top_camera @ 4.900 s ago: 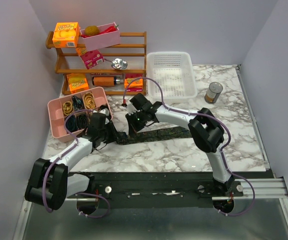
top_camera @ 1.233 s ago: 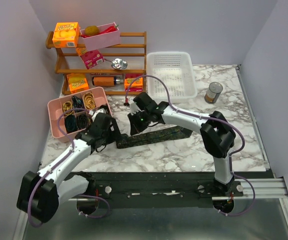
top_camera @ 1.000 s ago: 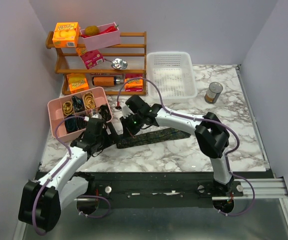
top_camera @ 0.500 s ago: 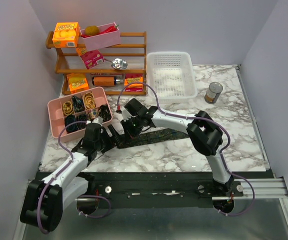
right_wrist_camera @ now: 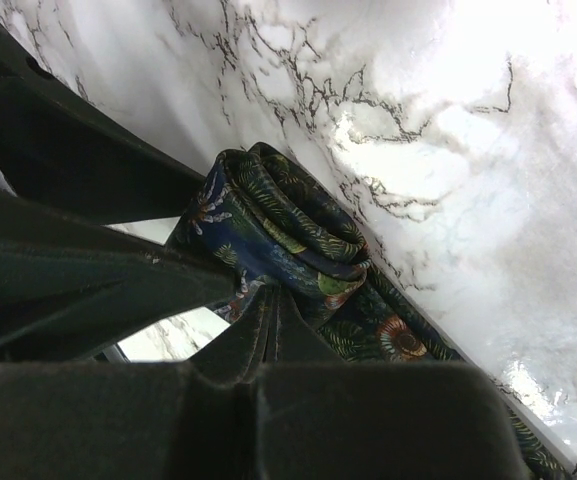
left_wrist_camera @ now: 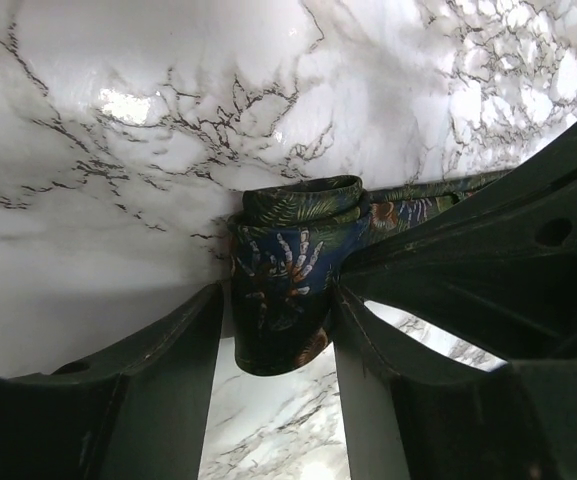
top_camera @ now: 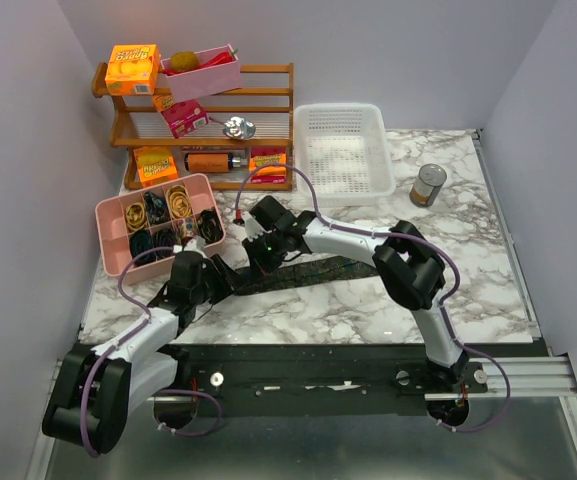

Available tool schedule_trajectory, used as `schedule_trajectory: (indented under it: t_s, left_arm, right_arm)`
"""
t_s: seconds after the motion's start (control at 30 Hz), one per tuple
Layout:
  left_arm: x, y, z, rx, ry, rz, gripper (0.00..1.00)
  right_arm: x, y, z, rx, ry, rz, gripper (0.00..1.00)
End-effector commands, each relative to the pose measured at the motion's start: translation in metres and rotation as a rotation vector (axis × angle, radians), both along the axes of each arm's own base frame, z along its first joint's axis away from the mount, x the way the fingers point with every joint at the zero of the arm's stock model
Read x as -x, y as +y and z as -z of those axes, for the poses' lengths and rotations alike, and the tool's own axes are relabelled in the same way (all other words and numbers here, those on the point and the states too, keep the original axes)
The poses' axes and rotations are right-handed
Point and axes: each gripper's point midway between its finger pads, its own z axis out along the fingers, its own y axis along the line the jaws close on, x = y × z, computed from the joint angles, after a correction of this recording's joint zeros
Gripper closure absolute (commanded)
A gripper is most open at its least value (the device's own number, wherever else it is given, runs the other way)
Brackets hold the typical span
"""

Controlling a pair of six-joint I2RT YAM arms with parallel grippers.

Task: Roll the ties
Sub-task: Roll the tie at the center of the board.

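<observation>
White marble-pattern desk (top_camera: 368, 310). Directly on it: dark patterned tie (top_camera: 318, 270) stretched across the middle, left end partly rolled; pink divided organizer tray (top_camera: 108, 255) at left holding rolled-up ties; wooden shelf rack (top_camera: 268, 125) at the back left; white plastic basket (top_camera: 343, 150) at the back centre; tin can (top_camera: 428, 185) back right.

Evenly lit from overhead, soft shadows.
Glare blown white on the marble table (right_wrist_camera: 528, 90) in both wrist views; near fingers (left_wrist_camera: 158, 400) dark, blurred.
</observation>
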Motion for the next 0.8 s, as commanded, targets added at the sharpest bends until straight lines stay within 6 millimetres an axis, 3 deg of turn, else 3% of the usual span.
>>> schedule_trajectory:
  t_s: [0.0, 0.33, 0.53, 0.77]
  left_arm:
    - [-0.007, -0.001, -0.002, 0.024, -0.049, -0.004, 0.45]
    - [-0.016, 0.002, -0.013, 0.012, -0.165, -0.007, 0.6]
    - [-0.017, 0.003, -0.019, -0.013, -0.173, 0.007, 0.62]
    - [-0.012, 0.008, -0.009, -0.108, -0.068, 0.054, 0.62]
  right_arm:
    - [-0.002, -0.008, 0.02, 0.052, 0.028, -0.005, 0.99]
    - [0.002, -0.006, 0.016, 0.022, 0.047, -0.038, 0.99]
    - [-0.002, -0.005, 0.003, 0.0, 0.023, -0.024, 0.99]
    - [-0.012, -0.007, 0.001, 0.008, -0.008, 0.022, 0.99]
